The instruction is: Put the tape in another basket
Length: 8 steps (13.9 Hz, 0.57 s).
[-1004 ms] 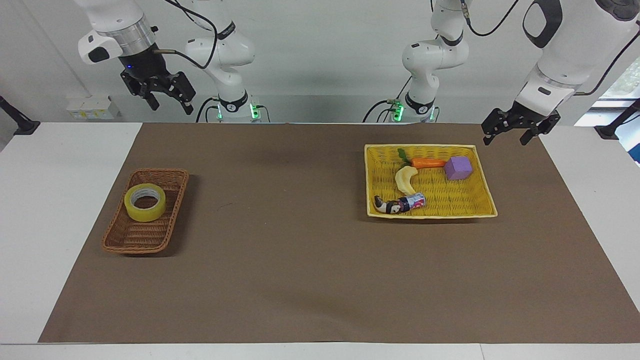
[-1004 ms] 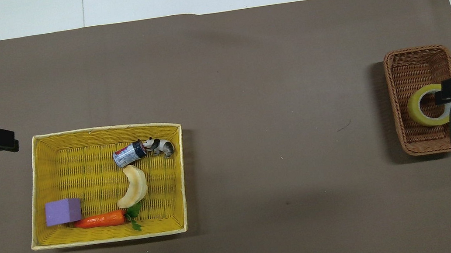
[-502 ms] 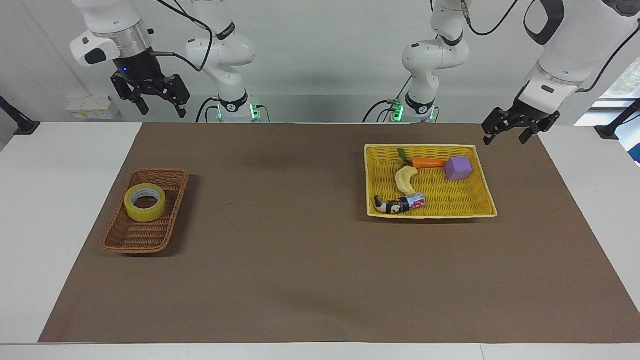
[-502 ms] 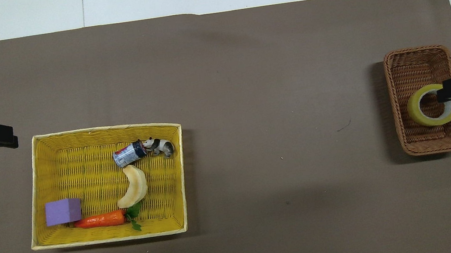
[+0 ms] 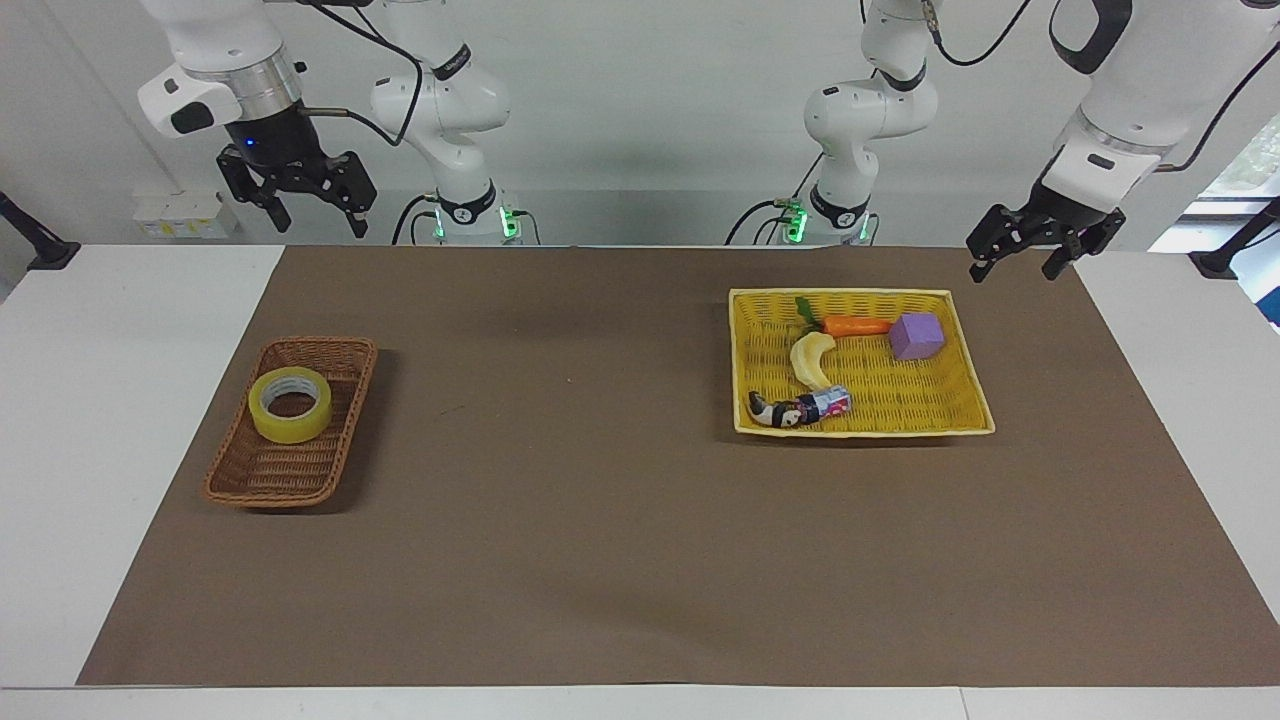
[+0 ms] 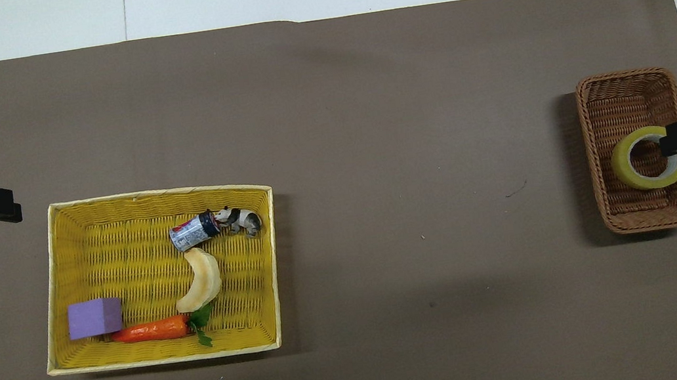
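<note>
In the facing view we see the wide roll of translucent yellow packing tape [image 5: 290, 404] lying flat inside the narrow brown wicker basket [image 5: 262, 489] at the right arm's end of the table, in the half of it nearer the robots. The right gripper [image 5: 315, 213], fingers spread and holding nothing, has kept its height and shifted slightly outward over the last second, and now hangs high over the table's edge, well clear of the basket. The left gripper [image 5: 1012, 262], also spread wide and empty, has lifted slightly just beside the corner of the flat bright yellow woven tray [image 5: 860, 430]. That tray holds the purple cube [image 5: 917, 336] and the other small items, which have not moved. In the overhead view the right gripper's dark tip overlaps the tape less than before, which fits that shift, and the tape sits unmoved in the basket. We judge the tape delivered and released, with both arms nearly still.
</note>
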### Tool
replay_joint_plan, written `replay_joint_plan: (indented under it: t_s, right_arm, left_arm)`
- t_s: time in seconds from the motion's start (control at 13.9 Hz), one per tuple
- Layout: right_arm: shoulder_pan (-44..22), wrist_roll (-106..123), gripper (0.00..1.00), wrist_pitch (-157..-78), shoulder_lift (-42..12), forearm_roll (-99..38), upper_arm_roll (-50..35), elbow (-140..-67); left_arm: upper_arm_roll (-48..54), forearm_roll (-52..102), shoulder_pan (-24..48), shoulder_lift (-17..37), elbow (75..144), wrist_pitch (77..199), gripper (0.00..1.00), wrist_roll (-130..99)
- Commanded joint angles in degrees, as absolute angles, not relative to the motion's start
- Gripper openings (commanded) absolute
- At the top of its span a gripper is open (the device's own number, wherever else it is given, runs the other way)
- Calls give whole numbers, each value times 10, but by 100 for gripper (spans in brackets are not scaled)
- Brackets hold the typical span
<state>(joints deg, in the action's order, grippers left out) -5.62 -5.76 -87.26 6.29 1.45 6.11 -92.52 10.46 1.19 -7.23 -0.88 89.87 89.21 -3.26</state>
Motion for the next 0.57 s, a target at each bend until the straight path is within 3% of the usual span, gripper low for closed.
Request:
replay_joint_plan:
  t_s: [0.0,0.5]
  right_arm:
    - [-51,-41,100,-874,65,25,58,-929]
    - [-51,-47,100,-871,66,17,61,-930]
  left_arm:
    - [108,19,-80,-11,895,875,100,-36]
    - [109,15,-79,-5,872,834,100,-35]
